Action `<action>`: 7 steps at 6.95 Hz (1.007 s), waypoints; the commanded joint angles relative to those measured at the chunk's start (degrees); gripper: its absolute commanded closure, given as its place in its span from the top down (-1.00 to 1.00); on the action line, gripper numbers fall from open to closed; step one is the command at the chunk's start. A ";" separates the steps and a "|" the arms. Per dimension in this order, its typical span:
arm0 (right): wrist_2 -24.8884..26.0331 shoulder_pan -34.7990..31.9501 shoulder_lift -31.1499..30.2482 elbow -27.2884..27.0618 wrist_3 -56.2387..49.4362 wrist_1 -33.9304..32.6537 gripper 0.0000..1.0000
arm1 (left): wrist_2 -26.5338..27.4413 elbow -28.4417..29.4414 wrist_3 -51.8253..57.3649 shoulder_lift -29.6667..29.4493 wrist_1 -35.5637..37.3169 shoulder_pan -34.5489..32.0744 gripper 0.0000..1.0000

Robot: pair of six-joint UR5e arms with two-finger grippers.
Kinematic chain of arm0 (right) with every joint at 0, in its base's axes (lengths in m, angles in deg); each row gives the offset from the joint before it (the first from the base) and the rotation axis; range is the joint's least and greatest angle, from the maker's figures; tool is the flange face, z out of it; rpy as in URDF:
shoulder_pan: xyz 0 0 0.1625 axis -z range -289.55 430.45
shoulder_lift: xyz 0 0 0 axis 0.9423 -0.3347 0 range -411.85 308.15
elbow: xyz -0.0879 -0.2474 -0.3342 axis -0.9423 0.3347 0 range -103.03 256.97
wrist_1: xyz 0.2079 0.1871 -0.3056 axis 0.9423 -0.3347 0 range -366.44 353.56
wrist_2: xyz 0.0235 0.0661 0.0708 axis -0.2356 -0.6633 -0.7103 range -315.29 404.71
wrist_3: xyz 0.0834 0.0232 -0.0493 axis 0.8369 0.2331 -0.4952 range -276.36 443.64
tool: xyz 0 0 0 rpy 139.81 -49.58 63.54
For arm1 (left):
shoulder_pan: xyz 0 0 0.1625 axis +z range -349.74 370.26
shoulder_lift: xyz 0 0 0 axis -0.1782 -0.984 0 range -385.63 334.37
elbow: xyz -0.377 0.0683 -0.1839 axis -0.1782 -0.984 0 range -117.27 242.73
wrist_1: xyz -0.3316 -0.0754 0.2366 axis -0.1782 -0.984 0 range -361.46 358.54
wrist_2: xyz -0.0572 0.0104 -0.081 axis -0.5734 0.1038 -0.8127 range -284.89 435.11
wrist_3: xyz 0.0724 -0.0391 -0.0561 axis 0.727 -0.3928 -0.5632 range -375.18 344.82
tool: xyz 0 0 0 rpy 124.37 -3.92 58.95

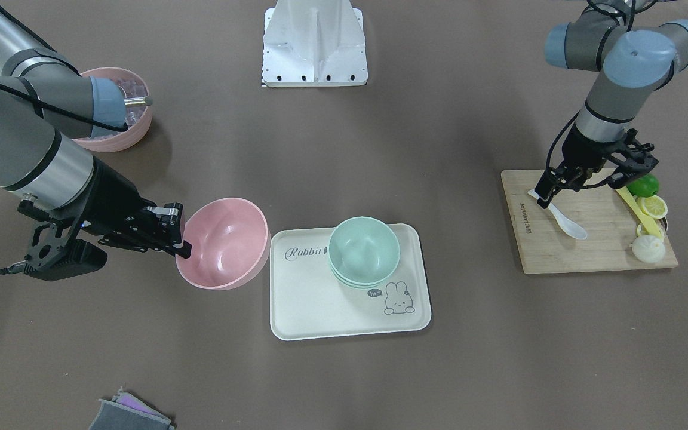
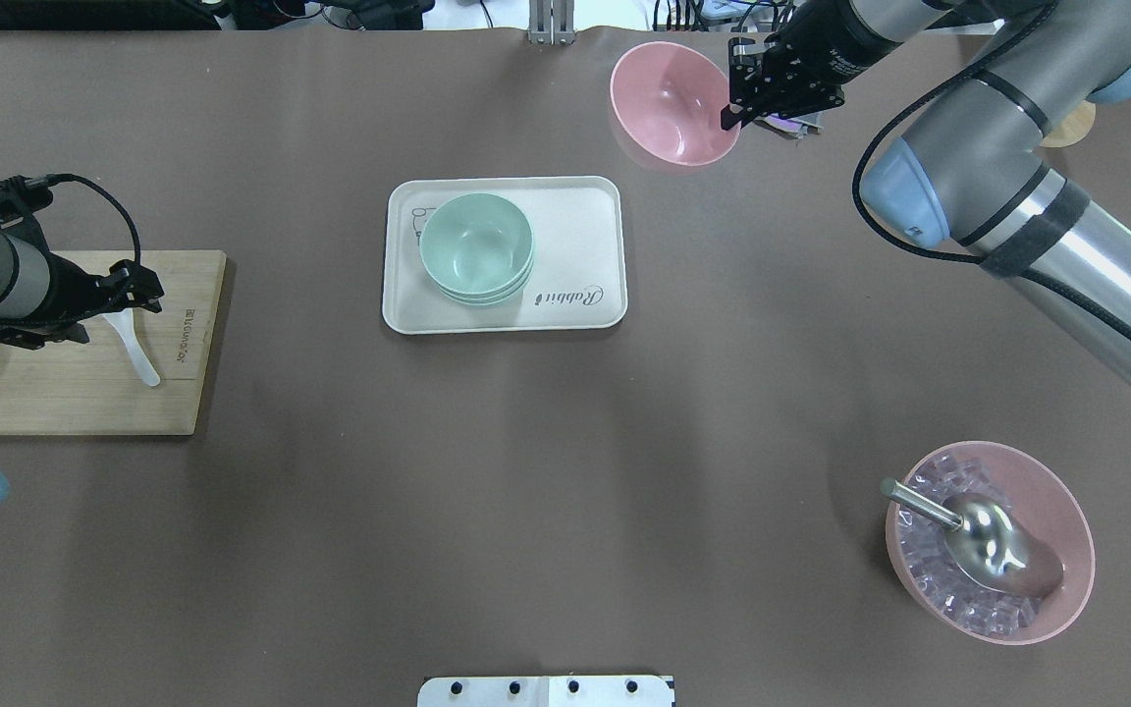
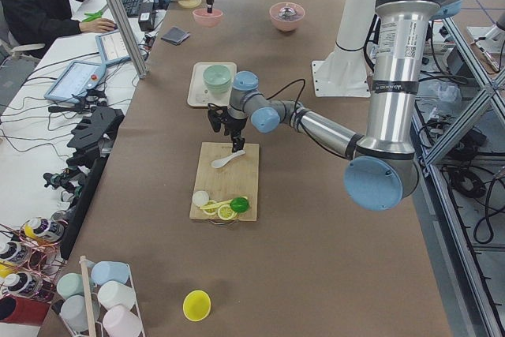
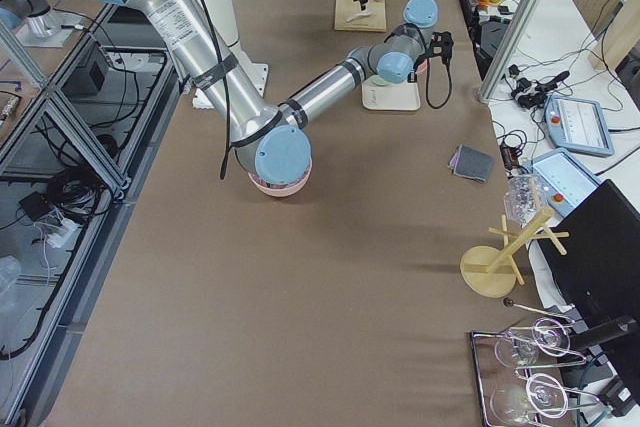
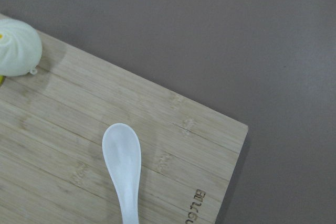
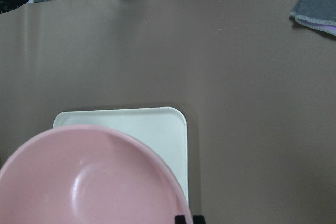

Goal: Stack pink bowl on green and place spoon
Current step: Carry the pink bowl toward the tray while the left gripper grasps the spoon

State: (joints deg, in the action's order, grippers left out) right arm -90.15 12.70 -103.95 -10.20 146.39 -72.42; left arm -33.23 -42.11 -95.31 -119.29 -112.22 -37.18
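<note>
gripping pink bowl (image 1: 224,245) by rim, right hand (image 1: 183,243); left hand (image 1: 544,194) clasps spoon (image 1: 568,224).

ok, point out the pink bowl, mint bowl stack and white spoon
pink bowl (image 1: 223,242): front-facing view, inner bottom.
mint bowl stack (image 1: 364,246): front-facing view, inside of top bowl.
white spoon (image 1: 561,217): front-facing view, handle near the scoop.

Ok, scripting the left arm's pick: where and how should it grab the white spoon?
Grip the white spoon by its slim handle, coming straight down, jaws across its width. It lies flat on the cutting board, so sideways approaches likely fail, and the oval scoop looks too broad to pinch.
</note>
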 commanded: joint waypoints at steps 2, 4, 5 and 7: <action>1.88 1.75 1.11 0.07 1.06 0.07 -1.00 | 1.56 6.12 0.06 0.05 -4.98 1.21 0.68; 2.41 2.20 1.20 0.07 1.15 0.07 -1.00 | 1.47 6.32 -0.02 -0.04 -4.99 2.00 0.36; 2.41 2.20 1.29 0.07 1.15 0.07 -1.00 | 1.47 6.23 -0.11 -0.04 -4.99 2.53 0.34; 2.68 2.20 1.38 0.07 1.15 0.07 -1.00 | 1.47 6.06 -1.33 -0.04 -4.99 3.76 0.20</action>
State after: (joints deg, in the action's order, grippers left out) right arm -87.65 14.88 -102.61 -10.14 147.53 -72.36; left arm -31.76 -35.89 -95.73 -119.32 -117.20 -34.08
